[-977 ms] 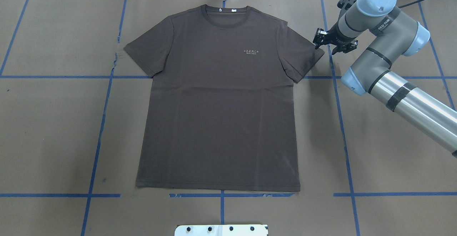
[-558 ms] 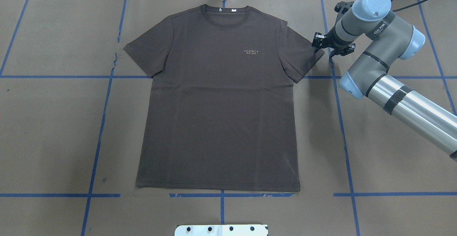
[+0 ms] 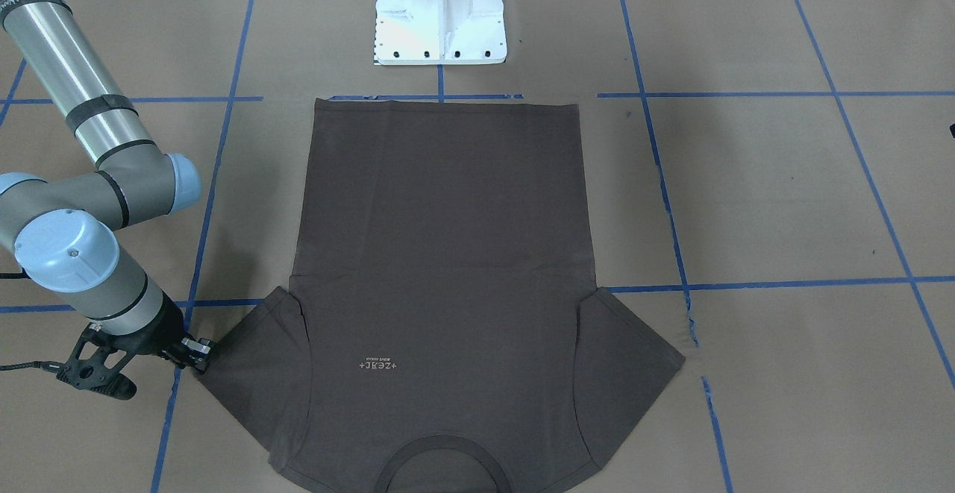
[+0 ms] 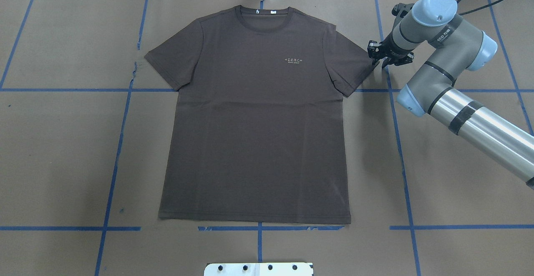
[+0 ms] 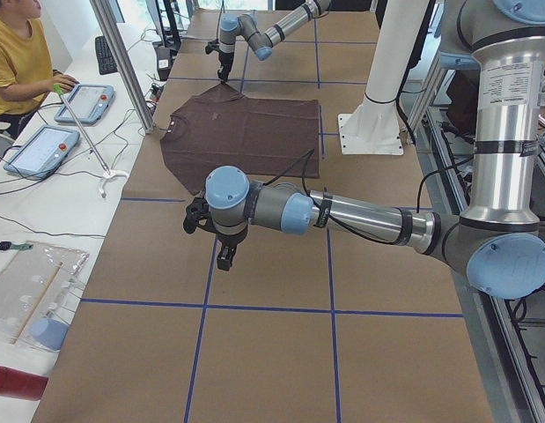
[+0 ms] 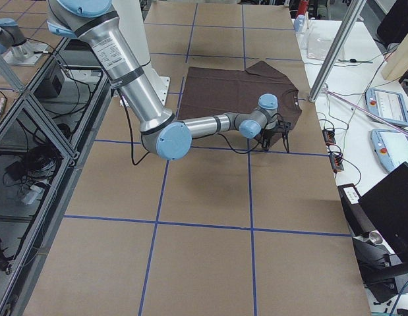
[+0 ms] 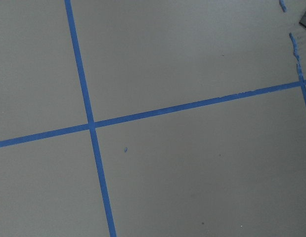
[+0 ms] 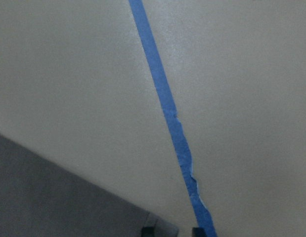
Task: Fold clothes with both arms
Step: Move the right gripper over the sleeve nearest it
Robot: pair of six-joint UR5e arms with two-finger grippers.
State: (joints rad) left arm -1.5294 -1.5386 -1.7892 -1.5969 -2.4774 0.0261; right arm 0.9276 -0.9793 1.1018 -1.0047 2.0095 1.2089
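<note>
The T-shirt (image 4: 254, 134) is lying flat and face up in the middle of the bench (image 4: 62, 142), with its collar (image 4: 261, 19) on the far side from the robot, its hem (image 4: 254, 217) on the near side and both sleeves spread outward. No fold is showing yet, so the task is judged to be at its very first step: getting a hold on the cloth. The right gripper (image 4: 380, 61) is hanging low at the outer tip of the right sleeve (image 4: 352, 67), and its jaws are closing. In the right wrist view the two fingertips (image 8: 148, 230) are showing apart at the bottom edge, with the sleeve's corner lying just at the gap between them and a strip of blue tape (image 8: 165, 98) running beside it. Whether the corner is sitting fully inside the gap cannot be told. The left gripper (image 5: 223, 256) is showing only in the side view, where it is hanging over bare bench apart from the shirt on its left side. Whether its jaws are spread or pressed together cannot be told there. The next move is probably calling for the right jaws to settle onto the sleeve corner and pinch it without pushing the cloth into a wrinkle. The left gripper would need to come over to the left sleeve (image 4: 167, 65) so that both arms are sharing the fold.
</note>
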